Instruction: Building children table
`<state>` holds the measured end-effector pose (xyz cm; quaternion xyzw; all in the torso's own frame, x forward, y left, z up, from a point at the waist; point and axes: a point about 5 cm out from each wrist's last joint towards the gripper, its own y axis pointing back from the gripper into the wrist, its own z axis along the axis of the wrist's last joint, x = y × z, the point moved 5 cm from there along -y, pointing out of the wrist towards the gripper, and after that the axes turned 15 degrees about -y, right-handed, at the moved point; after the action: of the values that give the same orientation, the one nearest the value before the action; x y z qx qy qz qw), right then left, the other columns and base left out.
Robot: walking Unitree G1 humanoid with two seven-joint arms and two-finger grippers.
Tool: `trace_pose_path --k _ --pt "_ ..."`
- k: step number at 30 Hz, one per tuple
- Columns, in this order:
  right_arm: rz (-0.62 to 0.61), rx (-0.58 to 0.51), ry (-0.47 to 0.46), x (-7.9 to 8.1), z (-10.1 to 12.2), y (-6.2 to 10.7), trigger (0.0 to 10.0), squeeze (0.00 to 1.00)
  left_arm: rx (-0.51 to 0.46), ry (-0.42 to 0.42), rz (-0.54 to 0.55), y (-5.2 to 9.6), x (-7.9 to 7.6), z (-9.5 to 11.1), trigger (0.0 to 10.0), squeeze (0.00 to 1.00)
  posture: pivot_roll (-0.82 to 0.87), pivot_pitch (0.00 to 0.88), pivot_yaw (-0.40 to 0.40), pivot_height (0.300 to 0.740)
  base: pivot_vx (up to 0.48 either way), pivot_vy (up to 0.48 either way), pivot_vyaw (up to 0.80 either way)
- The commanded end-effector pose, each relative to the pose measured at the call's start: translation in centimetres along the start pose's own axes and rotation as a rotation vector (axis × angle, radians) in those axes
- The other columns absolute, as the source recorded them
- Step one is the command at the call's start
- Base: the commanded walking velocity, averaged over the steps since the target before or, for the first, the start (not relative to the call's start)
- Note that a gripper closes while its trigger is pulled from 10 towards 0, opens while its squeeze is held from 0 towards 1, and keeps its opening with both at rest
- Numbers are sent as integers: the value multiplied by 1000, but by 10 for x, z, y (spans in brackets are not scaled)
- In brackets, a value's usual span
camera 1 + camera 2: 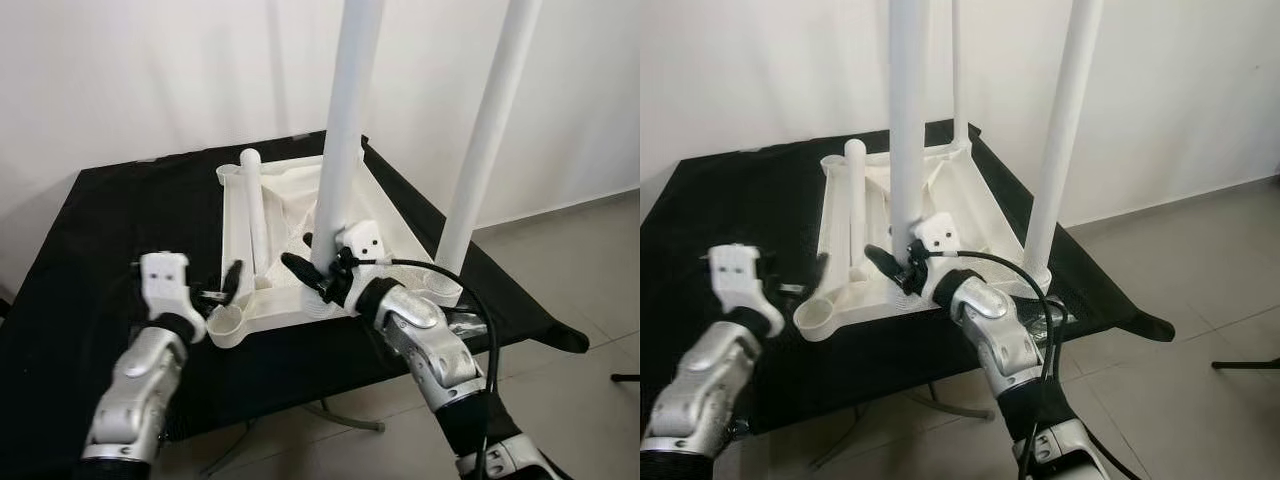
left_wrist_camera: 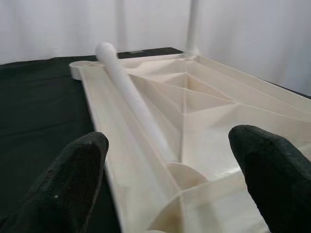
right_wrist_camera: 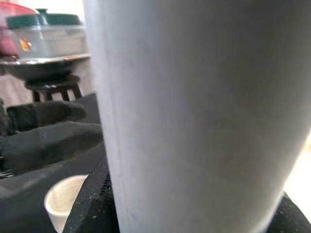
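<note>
Right gripper (image 1: 318, 272): black fingers closed around the base of a white table leg (image 1: 346, 130), which stands upright and rises past the top of the head views. In the right wrist view this leg (image 3: 204, 111) blocks nearly everything; behind it, a dark stool with a grey bowl (image 3: 43, 63) and a lidded container on top.

Left gripper (image 1: 222, 290): fingers (image 2: 73, 184) spread apart, holding nothing, poised just at the near left corner socket (image 1: 228, 322) of the tabletop.

The white tabletop (image 1: 385, 215) lies upside down, ribbed underside up, on a black-covered table (image 1: 90, 260). A loose leg (image 1: 256, 210) lies flat inside it along the left rim. A second upright leg (image 1: 488, 130) stands in the near right corner socket; a third, thinner-looking leg (image 1: 957, 70) stands at the far corner.

A black cable (image 1: 480, 300) loops over the right arm. Behind: white wall; right: grey tiled floor (image 1: 590, 290).
</note>
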<state>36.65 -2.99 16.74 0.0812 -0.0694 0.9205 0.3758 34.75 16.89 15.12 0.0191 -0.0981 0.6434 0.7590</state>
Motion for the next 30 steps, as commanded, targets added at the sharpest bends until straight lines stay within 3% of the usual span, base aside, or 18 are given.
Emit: trace_pose_path --k 1,6,11,14,19,22,25,30 --pt "-24 -1 -11 -1 -7 -1 10000 0 9 -36 -3 1 -4 -5 10000 0 -61 0 33 740 0 289 0" --pt "-37 2 -54 -2 -10 -2 10000 0 -2 -118 -61 -5 -18 0 10000 0 -57 0 32 740 0 403 0" --pt "-14 9 -38 3 -11 -5 10000 0 -24 -109 -66 -8 -24 9 10000 0 -59 0 34 740 0 480 0" --pt "-34 -37 -79 -4 0 -3 10000 0 -33 -101 -45 -9 -16 12 10000 0 -62 0 41 740 0 160 0" --pt "-34 -55 -55 -8 9 -4 10000 0 -39 -85 -27 -9 -5 14 10000 0 -52 0 42 740 0 0 0" --pt "-64 -143 -126 -23 38 -9 10000 0 -56 -14 16 -16 8 20 10000 0 -29 0 27 740 0 0 0" --pt "-37 -159 -40 -20 53 -14 10000 0 -88 -26 2 -21 7 28 10000 0 -32 0 29 740 0 0 0" --pt "70 -138 -5 -9 59 -17 10000 0 -85 -46 -63 -20 -1 27 10000 0 -50 0 44 740 0 0 480"
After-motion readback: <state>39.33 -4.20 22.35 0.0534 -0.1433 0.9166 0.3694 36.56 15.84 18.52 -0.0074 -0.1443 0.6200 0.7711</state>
